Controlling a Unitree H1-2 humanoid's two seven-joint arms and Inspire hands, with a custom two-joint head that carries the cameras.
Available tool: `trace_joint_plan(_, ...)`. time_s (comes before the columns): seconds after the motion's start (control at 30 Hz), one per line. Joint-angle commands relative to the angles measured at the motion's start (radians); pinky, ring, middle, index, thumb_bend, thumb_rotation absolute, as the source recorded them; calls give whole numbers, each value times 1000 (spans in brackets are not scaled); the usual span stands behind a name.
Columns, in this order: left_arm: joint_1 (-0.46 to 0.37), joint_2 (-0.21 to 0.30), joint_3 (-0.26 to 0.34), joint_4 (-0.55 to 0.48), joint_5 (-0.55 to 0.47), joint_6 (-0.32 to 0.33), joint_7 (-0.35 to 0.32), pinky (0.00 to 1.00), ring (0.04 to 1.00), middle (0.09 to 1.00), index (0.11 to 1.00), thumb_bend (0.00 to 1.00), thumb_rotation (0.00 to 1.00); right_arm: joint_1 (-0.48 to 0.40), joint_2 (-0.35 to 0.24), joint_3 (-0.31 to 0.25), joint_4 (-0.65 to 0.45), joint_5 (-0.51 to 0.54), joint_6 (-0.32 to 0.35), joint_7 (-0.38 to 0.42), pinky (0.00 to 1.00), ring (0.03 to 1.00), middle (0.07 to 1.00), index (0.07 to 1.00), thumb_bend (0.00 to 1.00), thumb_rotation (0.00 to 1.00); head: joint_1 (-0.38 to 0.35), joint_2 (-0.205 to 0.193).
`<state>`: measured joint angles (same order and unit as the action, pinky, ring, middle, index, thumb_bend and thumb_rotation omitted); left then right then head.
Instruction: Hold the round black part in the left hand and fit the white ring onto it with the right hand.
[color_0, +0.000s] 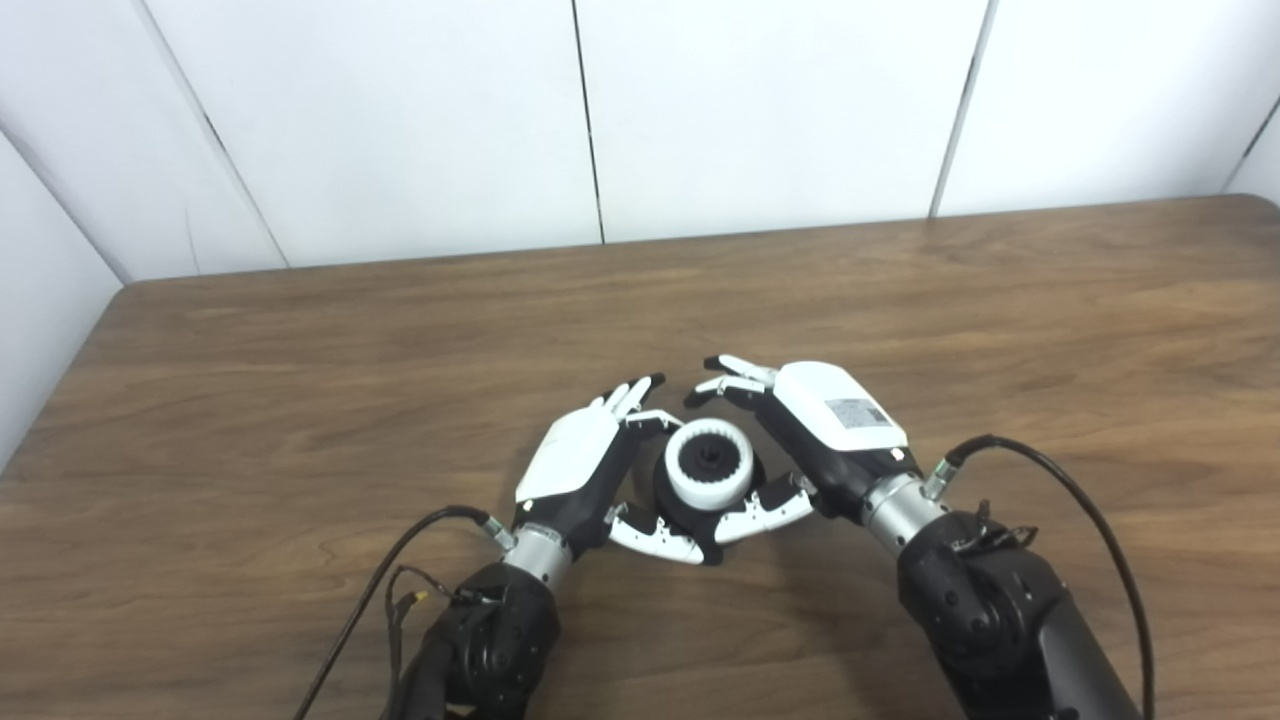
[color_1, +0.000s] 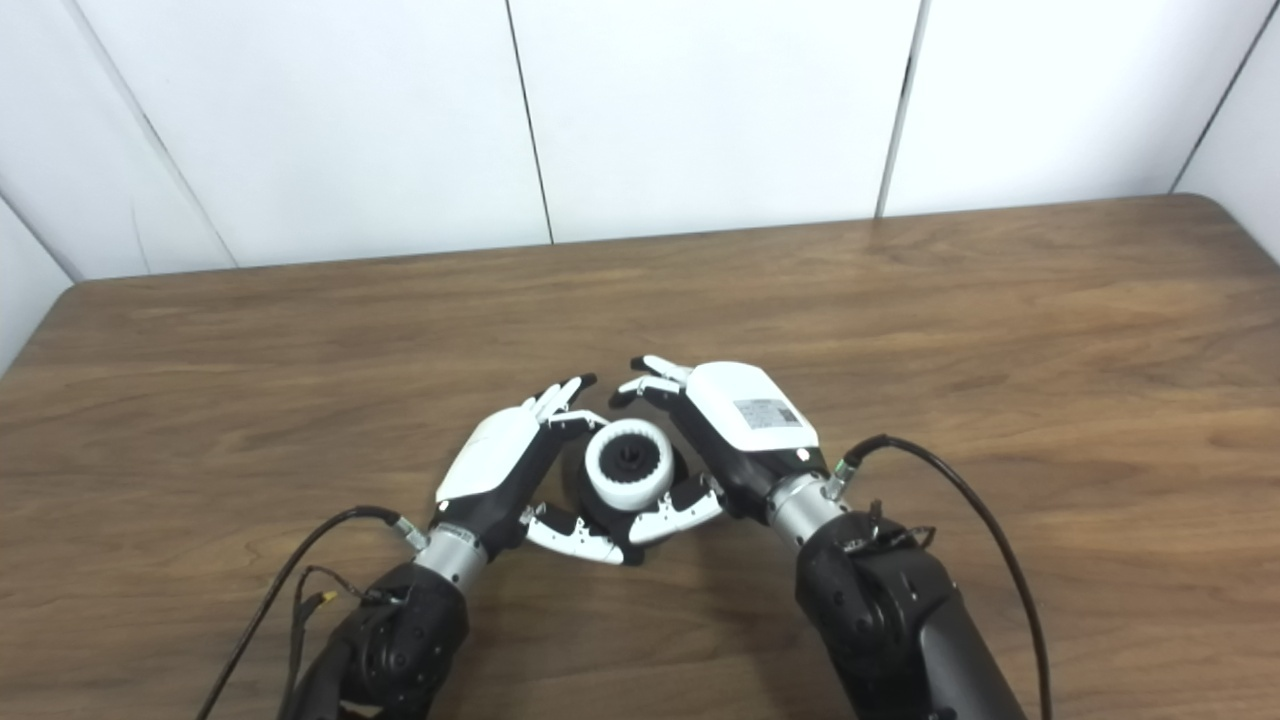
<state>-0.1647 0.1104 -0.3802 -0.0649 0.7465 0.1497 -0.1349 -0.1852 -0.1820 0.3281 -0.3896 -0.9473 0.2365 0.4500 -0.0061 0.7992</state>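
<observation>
The round black part (color_0: 690, 515) sits low between my two hands at the table's front middle. The white ring (color_0: 709, 464), toothed inside, sits on top of it. My left hand (color_0: 585, 470) cups the part from the left, with its fingers (color_0: 640, 398) curled at the far side and its thumb (color_0: 655, 540) under the near side. My right hand (color_0: 815, 430) is on the right. Its fingers (color_0: 735, 378) arch over the far side, apart from the ring, and its thumb (color_0: 765, 512) rests against the ring's near right edge. The same scene shows in the right eye view, with the ring (color_1: 628, 463) at the centre.
The brown wooden table (color_0: 300, 400) stretches left, right and back to a white panelled wall (color_0: 400, 120). Black cables (color_0: 1050, 480) loop from both wrists over the table near the front edge.
</observation>
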Motion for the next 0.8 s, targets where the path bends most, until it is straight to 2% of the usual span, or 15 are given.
trace_joint_plan(0.0, -37, -6, 4, -37, 1, -5, 7, 1000, 1000, 1000, 617, 965, 332, -33, -3, -11, -54, 3, -1, 5, 844, 904, 951, 868, 990, 439, 0, 2)
trace_joint_plan(0.23, -35, -2, 5, -42, 2, -3, 4, 1000, 1000, 1000, 617, 966, 321, -34, -12, -17, -75, 4, 8, 42, 870, 917, 966, 904, 998, 485, 2, 4)
trace_joint_plan(0.33, -35, 0, 5, -45, 9, -3, 5, 1000, 1000, 1000, 618, 954, 312, -34, -19, -16, -80, -1, 14, 72, 876, 934, 986, 932, 1000, 458, -2, 4)
trace_joint_plan(0.43, -31, 0, 6, -48, 12, -2, 8, 1000, 1000, 1000, 617, 950, 295, -40, -46, -16, -92, -14, 36, 139, 877, 960, 998, 987, 1000, 455, -11, 0)
trace_joint_plan(0.53, -28, 0, 8, -49, 12, 0, 9, 1000, 1000, 1000, 617, 954, 288, -40, -72, -29, -107, -3, 57, 194, 878, 976, 1000, 999, 1000, 429, -15, -4)
trace_joint_plan(0.77, -33, 5, 5, -41, 21, -3, 11, 1000, 1000, 1000, 620, 945, 311, -23, -157, -82, -107, 59, 70, 254, 871, 991, 1000, 1000, 1000, 405, -13, -10)
